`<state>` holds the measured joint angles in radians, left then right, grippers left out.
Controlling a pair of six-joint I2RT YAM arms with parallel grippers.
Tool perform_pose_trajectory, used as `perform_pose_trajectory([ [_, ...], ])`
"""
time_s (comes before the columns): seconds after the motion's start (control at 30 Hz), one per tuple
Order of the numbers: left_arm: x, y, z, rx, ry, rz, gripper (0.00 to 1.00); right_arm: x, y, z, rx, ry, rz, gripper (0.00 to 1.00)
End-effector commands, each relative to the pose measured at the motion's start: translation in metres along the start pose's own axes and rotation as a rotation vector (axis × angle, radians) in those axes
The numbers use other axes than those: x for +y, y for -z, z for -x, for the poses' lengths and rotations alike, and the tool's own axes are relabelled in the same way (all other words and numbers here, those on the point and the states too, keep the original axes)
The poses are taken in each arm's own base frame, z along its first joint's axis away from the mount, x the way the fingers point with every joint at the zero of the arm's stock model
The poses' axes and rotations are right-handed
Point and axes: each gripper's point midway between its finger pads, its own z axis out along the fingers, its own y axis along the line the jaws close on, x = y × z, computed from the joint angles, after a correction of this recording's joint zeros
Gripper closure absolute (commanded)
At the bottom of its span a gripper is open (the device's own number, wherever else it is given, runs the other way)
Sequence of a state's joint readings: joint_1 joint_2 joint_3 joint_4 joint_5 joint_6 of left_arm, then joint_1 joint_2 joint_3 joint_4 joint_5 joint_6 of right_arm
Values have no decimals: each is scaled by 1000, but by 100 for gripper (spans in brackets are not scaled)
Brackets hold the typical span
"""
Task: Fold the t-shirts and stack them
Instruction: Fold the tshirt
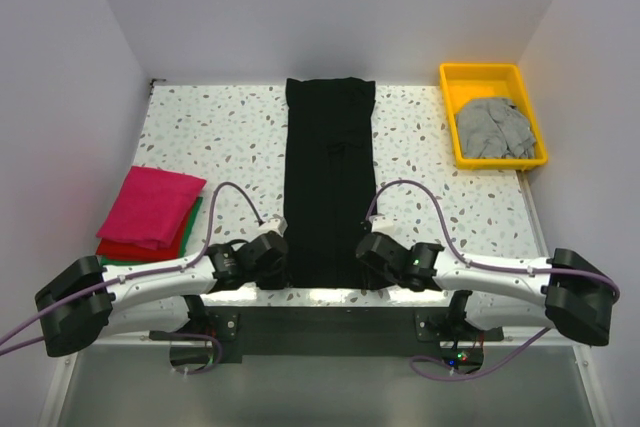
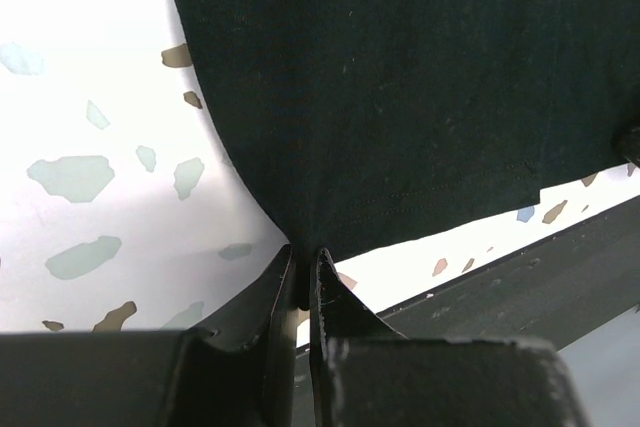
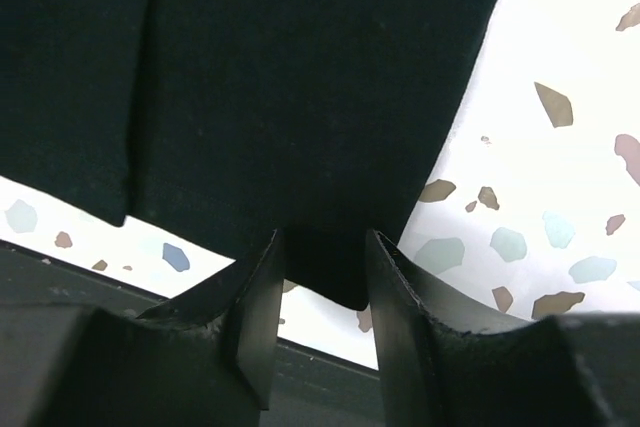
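Black tee (image 1: 330, 182), magenta tee (image 1: 152, 203), red tee (image 1: 122, 248), green tee (image 1: 192, 222), grey tee (image 1: 492, 127), yellow tray (image 1: 450, 107), white speckled tbl (image 1: 220, 132)

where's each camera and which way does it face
Top external: above and behind, looking down the table; left arm and right arm show.
Left wrist: on the left arm, facing the black shirt; left claw pinches its corner.
Right wrist: on the right arm, likewise; right claw is open around the other corner.
All share the black shirt.
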<state>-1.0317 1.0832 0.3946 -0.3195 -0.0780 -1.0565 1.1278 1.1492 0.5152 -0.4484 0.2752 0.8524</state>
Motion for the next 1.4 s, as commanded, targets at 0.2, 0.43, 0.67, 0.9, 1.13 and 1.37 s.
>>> perform_pose_trajectory([
  [0.2,11,-4,-10,18,-6,27,98,10,13,23,-89,0,-9,60],
  [0.43,12,-6,-11,24,-6,31,98,17,2,17,-57,42,-28,60],
  [0.67,13,-7,-12,29,-7,35,99,8,-12,0,-15,53,-69,62],
  [0.9,12,-7,-12,31,-5,34,99,-1,-10,-3,-16,51,-89,82],
  [1.13,17,-6,-14,35,-5,54,100,-8,5,1,-33,52,-97,75],
  [1.37,18,-5,-14,33,0,49,100,-5,4,-7,-8,51,-55,75],
])
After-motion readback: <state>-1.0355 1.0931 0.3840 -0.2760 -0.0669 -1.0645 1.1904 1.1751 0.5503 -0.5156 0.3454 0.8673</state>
